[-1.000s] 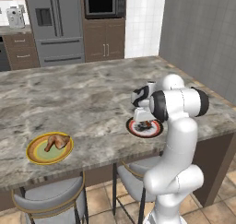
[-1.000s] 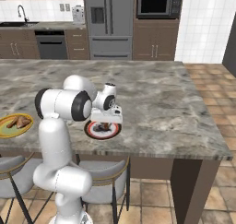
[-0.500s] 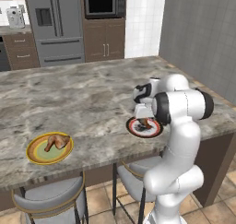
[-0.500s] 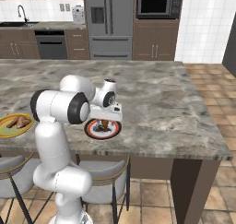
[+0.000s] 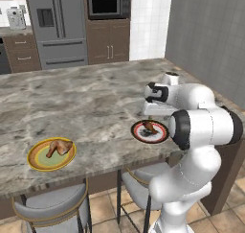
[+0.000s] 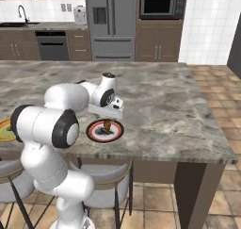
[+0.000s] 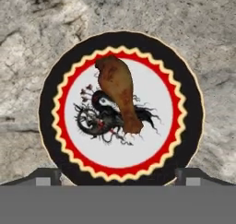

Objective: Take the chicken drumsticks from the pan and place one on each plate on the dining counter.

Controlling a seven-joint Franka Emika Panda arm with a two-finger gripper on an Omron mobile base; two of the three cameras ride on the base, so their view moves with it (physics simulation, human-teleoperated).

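Hand view was looking straight down on the dark red-black rimmed plate [image 7: 120,106], where one drumstick [image 7: 119,92] was seen lying free on the white centre, and the gripper [image 7: 118,174] was held above it with its jaws spread wide on both sides, whereas a second before they had been shut. Farther along the dining counter [image 5: 91,100], the second drumstick [image 5: 59,147] was already laid on the yellow-orange plate [image 5: 51,154], but the task was not yet finished.
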